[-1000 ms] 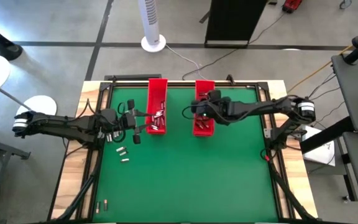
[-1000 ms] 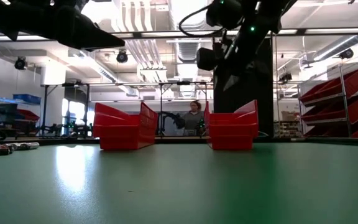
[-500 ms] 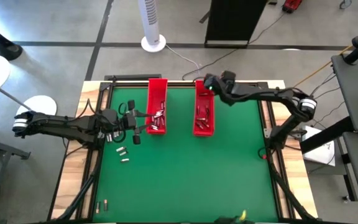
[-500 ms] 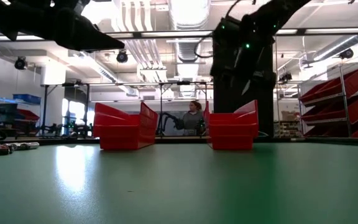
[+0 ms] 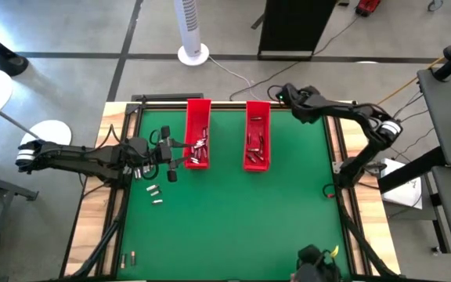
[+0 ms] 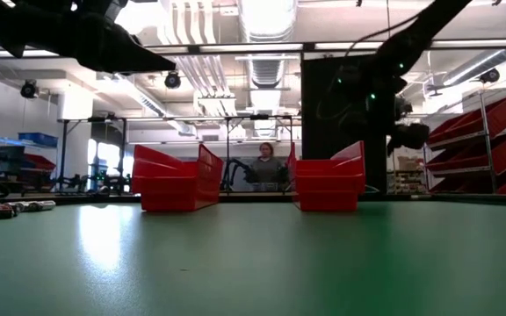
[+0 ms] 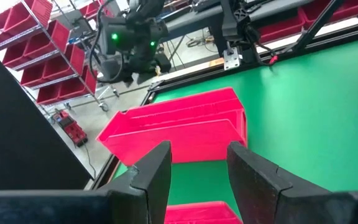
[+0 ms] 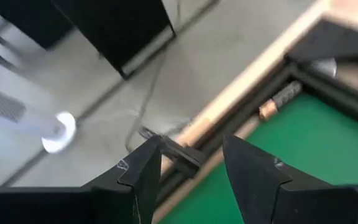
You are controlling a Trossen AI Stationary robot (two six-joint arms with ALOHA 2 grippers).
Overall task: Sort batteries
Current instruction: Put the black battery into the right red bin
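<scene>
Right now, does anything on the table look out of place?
Yes. Two batteries lie alone near the front-left corner of the green mat, far from the red trays and the other loose batteries beside the left tray.

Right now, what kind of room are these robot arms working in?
Probably a workshop or robot lab. Metal shelves holding red bins line the far wall, pipes and ducts run along the bare ceiling, and a person sits at another workstation behind the green table.
</scene>
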